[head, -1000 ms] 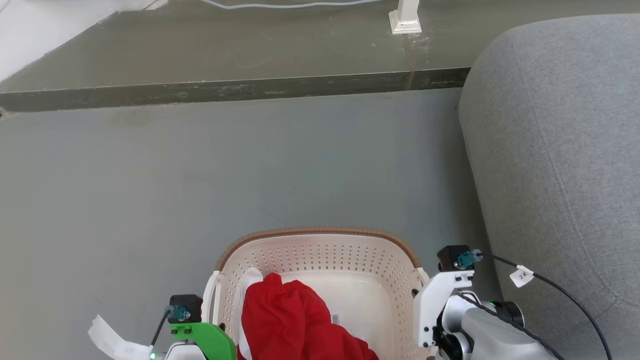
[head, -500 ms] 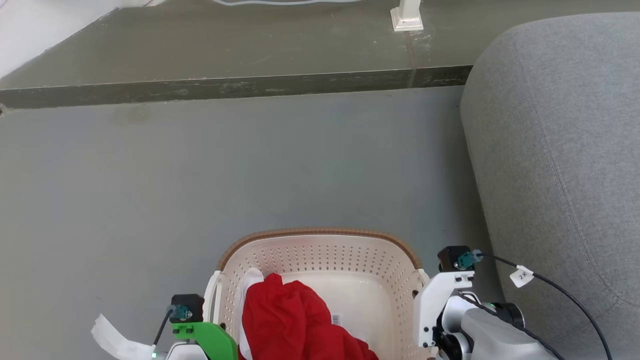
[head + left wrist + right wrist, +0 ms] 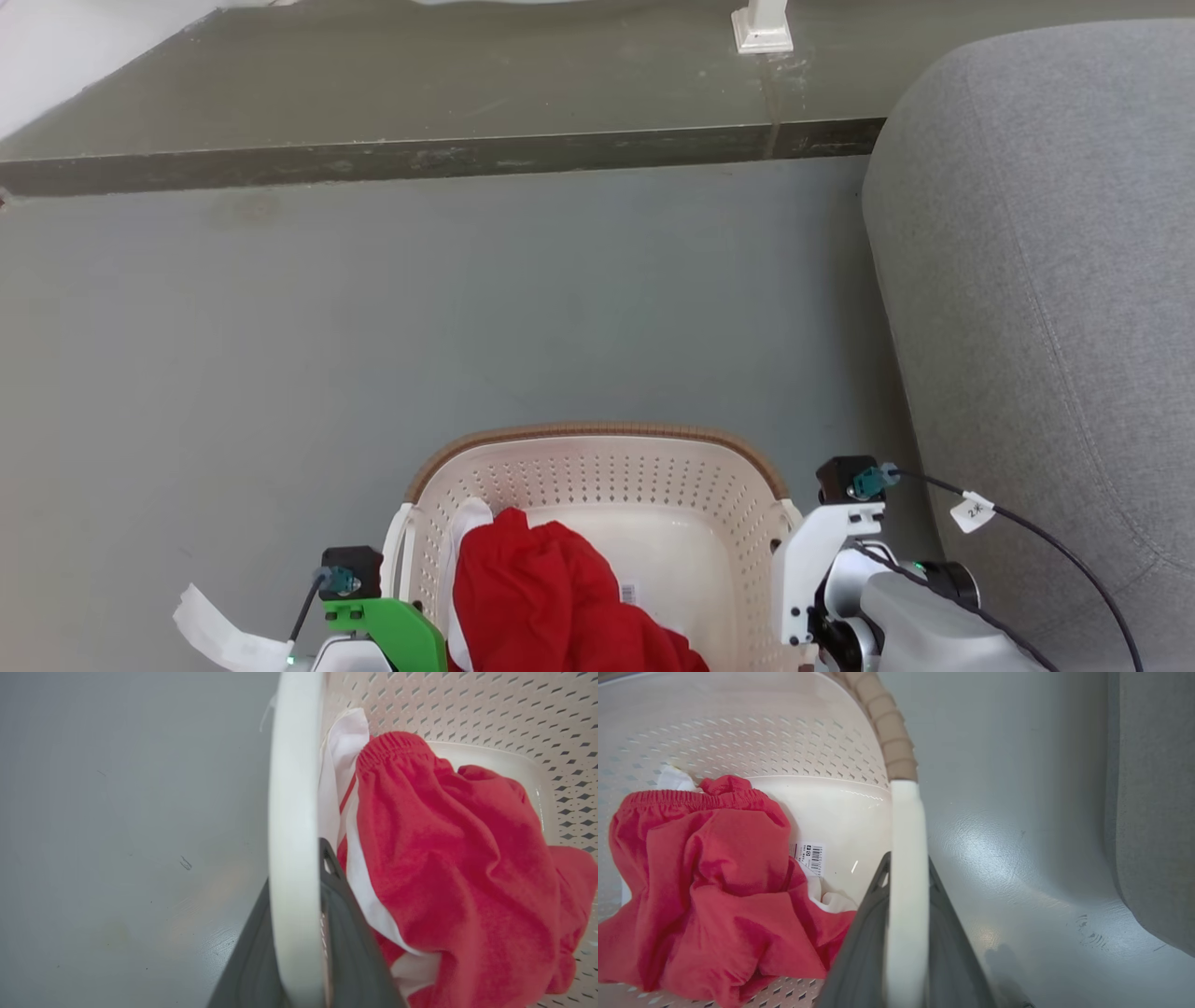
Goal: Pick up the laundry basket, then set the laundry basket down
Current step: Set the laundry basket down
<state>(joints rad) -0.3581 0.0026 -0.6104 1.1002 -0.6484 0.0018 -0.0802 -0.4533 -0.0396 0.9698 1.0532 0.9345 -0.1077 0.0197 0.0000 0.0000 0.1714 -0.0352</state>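
Head view: the laundry basket [image 3: 597, 481] is low and centred, near the sofa [image 3: 1027, 280]. Left wrist view: the left pincer [image 3: 295, 868] grips one white handle [image 3: 294, 788]. Right wrist view: the right pincer [image 3: 908, 868] grips the other. I judge it is being carried; next, lower both sides evenly.

Bright, even light, soft shadows. Glare patches on floor [image 3: 985, 858] in both wrist views. Wrist views fisheye-bent at edges; nearest basket handle [image 3: 294, 882] blurred. Head view sharp.
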